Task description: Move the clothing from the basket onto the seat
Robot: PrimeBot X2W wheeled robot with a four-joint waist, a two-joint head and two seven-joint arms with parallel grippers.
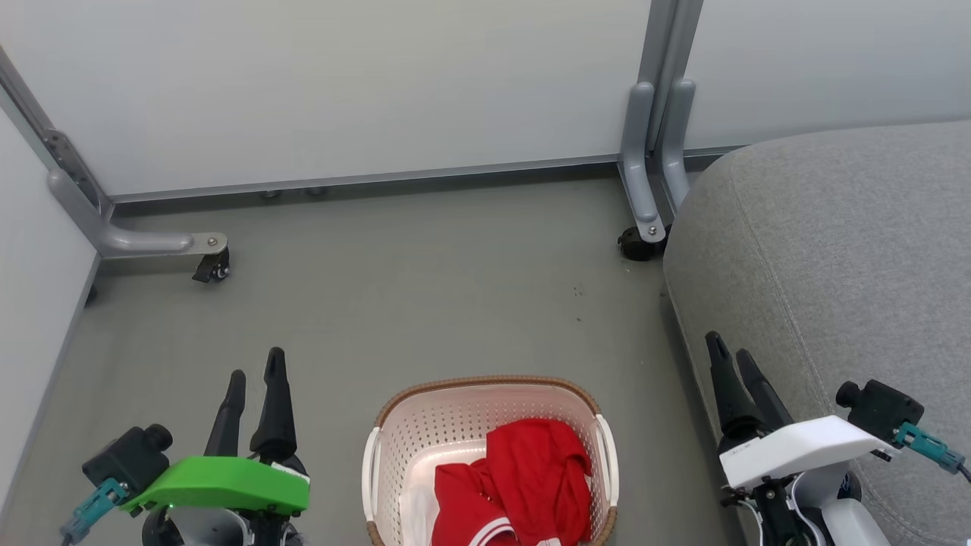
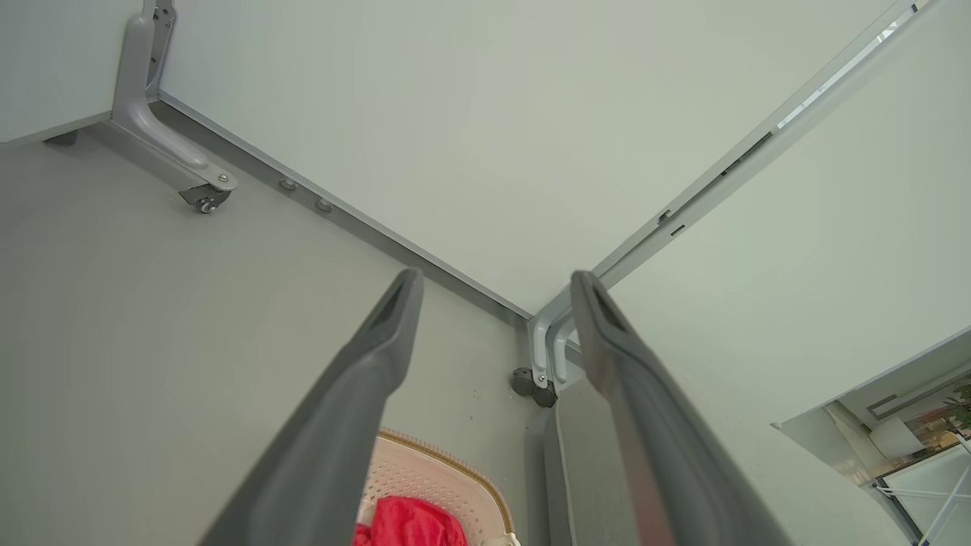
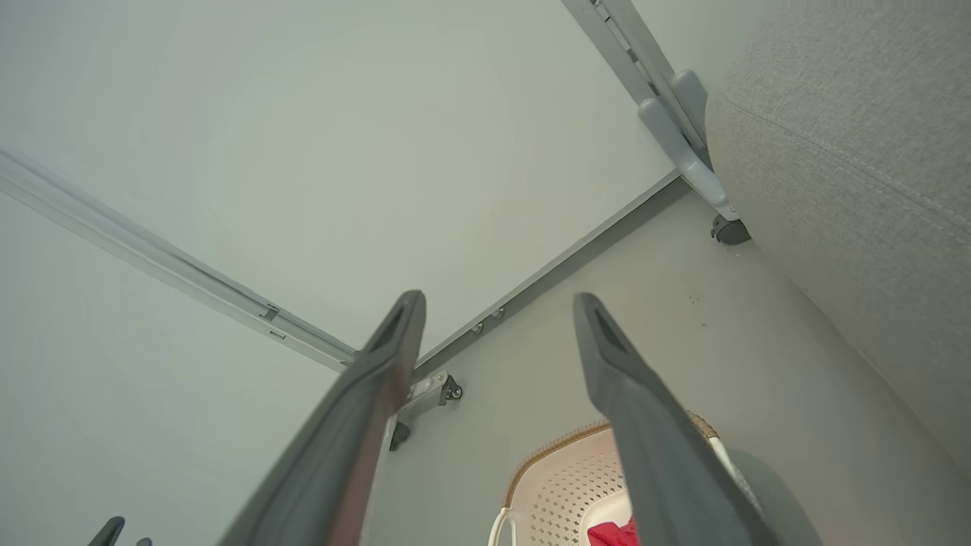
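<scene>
Clothing of soft red fabric with white striped trim [image 1: 531, 470] lies heaped in the cream oval perforated plastic basket [image 1: 485, 381] at six o'clock in my head view. The big grey woven seat [image 1: 834, 243] is at three. My left gripper [image 1: 256, 362] at seven and right gripper [image 1: 727, 344] at five are spread and empty. Left wrist view: fingers parted, red cloth at six. Right wrist view: fingers parted, basket at five.

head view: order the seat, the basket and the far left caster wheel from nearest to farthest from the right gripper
From the right gripper:
1. seat: right beside it, on its right.
2. basket: lower left of it, with the red clothing inside.
3. caster wheel: far off at the left, well beyond the basket.
</scene>
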